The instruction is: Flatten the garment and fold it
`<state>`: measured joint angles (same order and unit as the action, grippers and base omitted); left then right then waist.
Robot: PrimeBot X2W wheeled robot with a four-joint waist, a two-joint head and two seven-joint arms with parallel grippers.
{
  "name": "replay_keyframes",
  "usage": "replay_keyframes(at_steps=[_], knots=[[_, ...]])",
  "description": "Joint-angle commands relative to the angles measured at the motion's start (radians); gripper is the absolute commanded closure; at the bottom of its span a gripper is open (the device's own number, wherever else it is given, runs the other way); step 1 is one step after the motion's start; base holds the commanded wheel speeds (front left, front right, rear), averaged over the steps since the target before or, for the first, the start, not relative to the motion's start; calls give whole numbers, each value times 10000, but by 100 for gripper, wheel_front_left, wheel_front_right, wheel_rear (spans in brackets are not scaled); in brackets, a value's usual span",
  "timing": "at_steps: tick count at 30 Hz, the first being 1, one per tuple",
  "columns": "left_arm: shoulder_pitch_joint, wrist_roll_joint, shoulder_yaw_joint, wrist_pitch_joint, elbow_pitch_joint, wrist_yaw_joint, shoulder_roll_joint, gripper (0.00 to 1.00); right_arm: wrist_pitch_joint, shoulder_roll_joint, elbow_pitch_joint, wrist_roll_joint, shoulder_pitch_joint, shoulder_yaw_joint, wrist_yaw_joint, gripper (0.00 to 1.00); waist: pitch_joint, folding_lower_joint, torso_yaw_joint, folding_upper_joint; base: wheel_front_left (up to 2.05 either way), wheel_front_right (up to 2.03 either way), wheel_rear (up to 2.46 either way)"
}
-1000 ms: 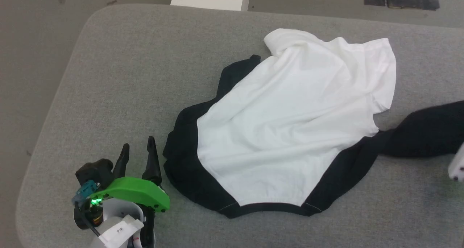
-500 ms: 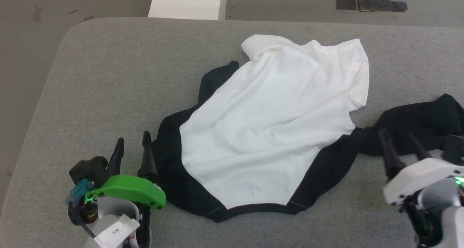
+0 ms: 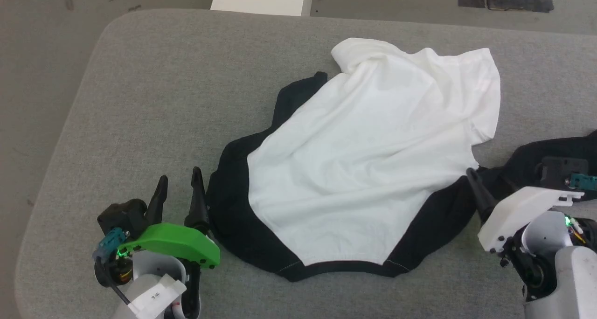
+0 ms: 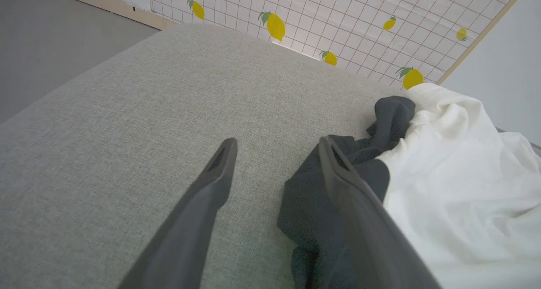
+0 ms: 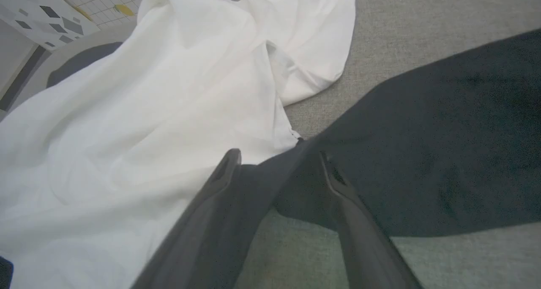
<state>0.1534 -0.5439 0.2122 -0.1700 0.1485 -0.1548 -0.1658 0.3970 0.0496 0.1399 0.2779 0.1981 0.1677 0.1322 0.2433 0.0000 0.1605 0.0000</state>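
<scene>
lying on grey desk [image 3: 163, 76]: garment [image 3: 364, 160], rumpled, white body up
left gripper [image 3: 179, 175]: released, fingers spread, garment's black edge just beside its right finger
right gripper [image 5: 278, 154]: released, fingers spread over black sleeve [image 5: 422, 132]

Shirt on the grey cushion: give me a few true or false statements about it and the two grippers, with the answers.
1. The shirt lies wrinkled on the grey cushion. True.
2. The shirt is already folded into a neat rectangle. False: it is spread out unfolded, with its far white edge bunched up.
3. The left gripper is open, beside the shirt's black edge. True.
4. The right gripper is shut on the white cloth. False: its fingers are apart, over the black cloth where the sleeve meets the body.
5. One black sleeve stretches away to the robot's right. True.
</scene>
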Motion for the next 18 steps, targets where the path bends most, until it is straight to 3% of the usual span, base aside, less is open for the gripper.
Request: replay_keyframes(at_steps=[1,8,18], knots=[[150,-10,9,-70,18,-14,14,0,29,8,47,-118,178,56,-15,100,6,0,26,0,0,0,0],[62,-86,-3,-121,142,-31,6,0,25,7,-180,-277,-218,632,-15,100,-264,0,-178,0,0,0,0],[-249,-150,-1,20,107,-72,-197,0,4,7,-827,-588,-2231,3372,-15,100,-836,0,-615,0,0,0,0]])
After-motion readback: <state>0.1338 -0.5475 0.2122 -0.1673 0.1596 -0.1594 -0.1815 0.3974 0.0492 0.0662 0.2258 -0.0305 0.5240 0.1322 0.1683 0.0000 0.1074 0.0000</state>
